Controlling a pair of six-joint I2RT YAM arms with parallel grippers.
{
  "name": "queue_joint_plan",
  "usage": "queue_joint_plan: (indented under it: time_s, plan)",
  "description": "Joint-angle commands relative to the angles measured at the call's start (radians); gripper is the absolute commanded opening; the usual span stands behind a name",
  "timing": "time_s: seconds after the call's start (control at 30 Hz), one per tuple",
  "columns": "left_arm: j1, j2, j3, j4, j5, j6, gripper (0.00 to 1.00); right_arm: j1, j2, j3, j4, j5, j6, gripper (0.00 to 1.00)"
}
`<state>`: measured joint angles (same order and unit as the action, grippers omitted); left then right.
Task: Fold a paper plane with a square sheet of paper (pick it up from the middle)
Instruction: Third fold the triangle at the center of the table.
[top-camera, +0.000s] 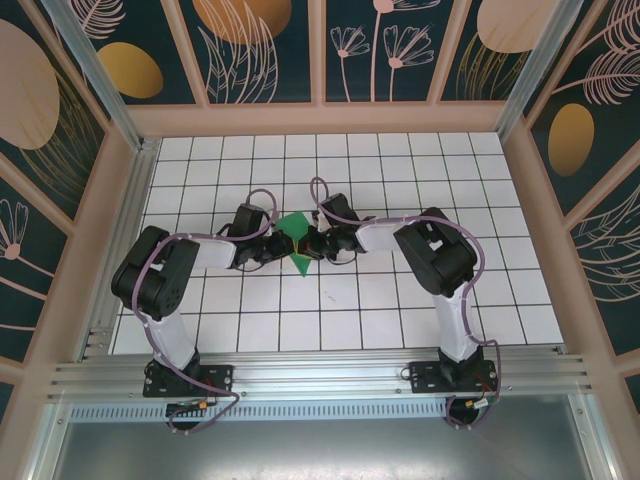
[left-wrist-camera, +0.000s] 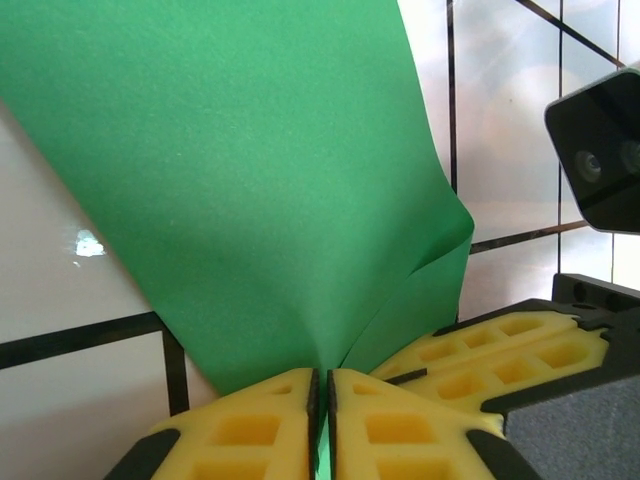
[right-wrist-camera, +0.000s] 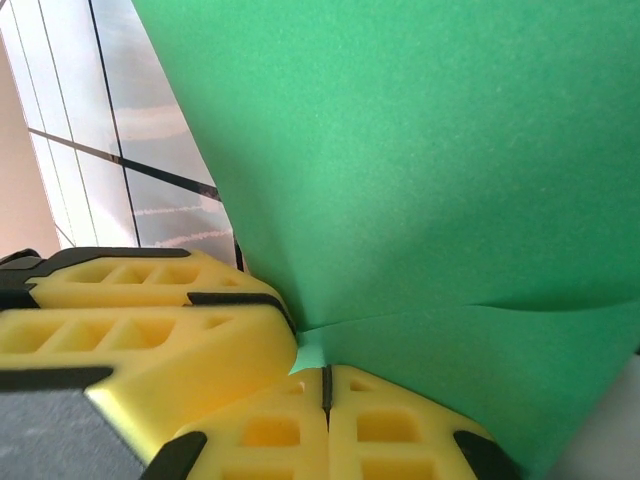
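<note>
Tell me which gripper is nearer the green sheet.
Neither: both pinch the square sheet of paper. The left gripper grips it from the left side, the right gripper from the right, fingertips side by side.

The paper (top-camera: 294, 226) is bright green, plain and matte. From above it sits mid-scene as a bent sheet: a broad triangular flap on the far side, a small tip on the near side. It is buckled, not flat – a soft fold runs from where the left gripper (left-wrist-camera: 322, 378) and right gripper (right-wrist-camera: 325, 372) pinch it, close together.
</note>
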<state>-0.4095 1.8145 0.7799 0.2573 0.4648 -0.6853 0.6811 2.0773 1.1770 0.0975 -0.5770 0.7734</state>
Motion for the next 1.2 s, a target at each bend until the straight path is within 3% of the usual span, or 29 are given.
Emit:
queue_joint_plan:
  time_s: [0.0, 0.1, 0.33, 0.63, 0.77, 1.17]
  plan:
    - [-0.01, 0.025, 0.012, -0.035, 0.022, 0.012, 0.1, 0.0, -0.046, -0.018, -0.013, -0.014, 0.004, 0.0]
    - [-0.009, 0.012, 0.015, -0.051, -0.007, 0.022, 0.06, -0.002, -0.073, -0.01, -0.013, -0.016, -0.011, 0.0]
    - [-0.009, -0.053, -0.005, -0.042, -0.049, 0.032, 0.01, -0.021, -0.189, -0.048, -0.012, 0.03, -0.064, 0.13]
    - [-0.009, -0.08, -0.032, -0.016, -0.076, 0.018, 0.0, -0.042, -0.212, -0.063, -0.117, 0.211, -0.124, 0.25]
    - [-0.009, -0.086, -0.037, -0.014, -0.089, 0.017, 0.0, -0.042, -0.19, -0.045, -0.125, 0.215, -0.145, 0.31]
    - [-0.009, -0.054, -0.031, -0.007, -0.085, 0.017, 0.0, -0.03, -0.119, 0.008, -0.147, 0.157, -0.207, 0.33]
